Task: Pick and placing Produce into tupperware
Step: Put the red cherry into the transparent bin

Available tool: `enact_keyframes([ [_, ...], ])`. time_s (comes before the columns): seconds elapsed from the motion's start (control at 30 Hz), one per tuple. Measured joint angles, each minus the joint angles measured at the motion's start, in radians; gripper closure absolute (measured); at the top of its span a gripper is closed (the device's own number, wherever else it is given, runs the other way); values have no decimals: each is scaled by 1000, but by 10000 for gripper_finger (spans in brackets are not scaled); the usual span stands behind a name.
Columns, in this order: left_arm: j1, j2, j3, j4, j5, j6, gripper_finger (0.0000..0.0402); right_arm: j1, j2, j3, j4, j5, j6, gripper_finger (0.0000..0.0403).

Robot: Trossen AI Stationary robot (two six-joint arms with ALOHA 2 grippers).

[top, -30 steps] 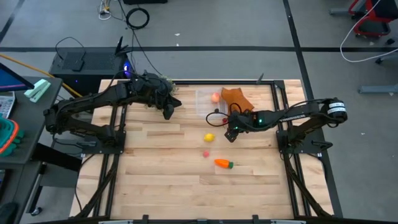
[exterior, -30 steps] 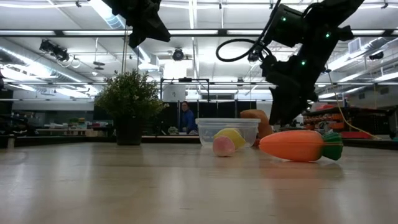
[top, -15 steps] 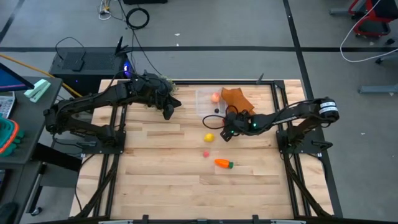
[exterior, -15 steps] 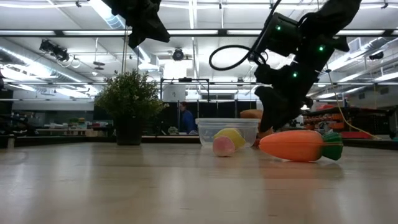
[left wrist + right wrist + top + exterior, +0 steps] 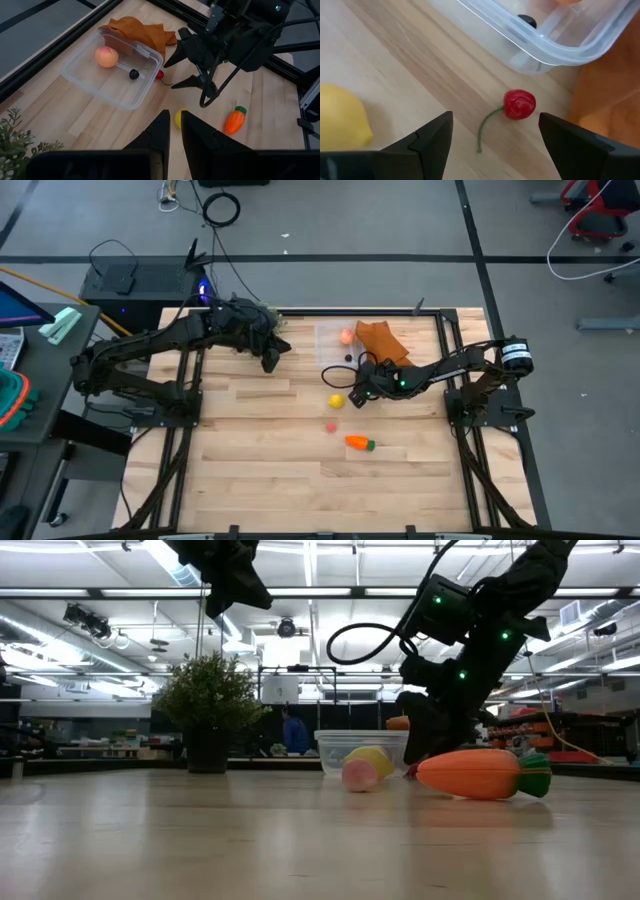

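- The step in hand looks like the approach to the next piece of produce: the right gripper (image 5: 492,137) hangs low over the table, next to the tupperware (image 5: 90,77), with its two fingers spread wide and nothing between them.
- A small red cherry (image 5: 519,104) with a green stem lies on the wood just beside the wall of the tupperware, in line with the gap of the open fingers and a little ahead of them, not touched.
- The lemon (image 5: 340,120) lies near, to one side of this gripper.
- Inside the tupperware there are already a pink-orange fruit (image 5: 106,56) and a dark berry (image 5: 134,74).
- The carrot (image 5: 358,443) and a pink fruit (image 5: 330,427) lie on the table, apart from the box.
- I judge that the next move needs a short descent, then a careful closing on the small cherry.
- The left gripper (image 5: 172,125) waits high above the table, fingers almost pressed together, empty.
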Motion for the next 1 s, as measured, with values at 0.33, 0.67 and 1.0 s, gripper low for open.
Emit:
enact_keyframes([
  [0.33,0,0,0,0,0,0,346,-11,7,0,-6,40,-6,137],
  [0.67,0,0,0,-1,0,-13,349,-49,7,0,-8,28,-4,137],
  [1.0,0,0,0,-1,0,-13,351,-85,53,0,8,-99,-4,137],
])
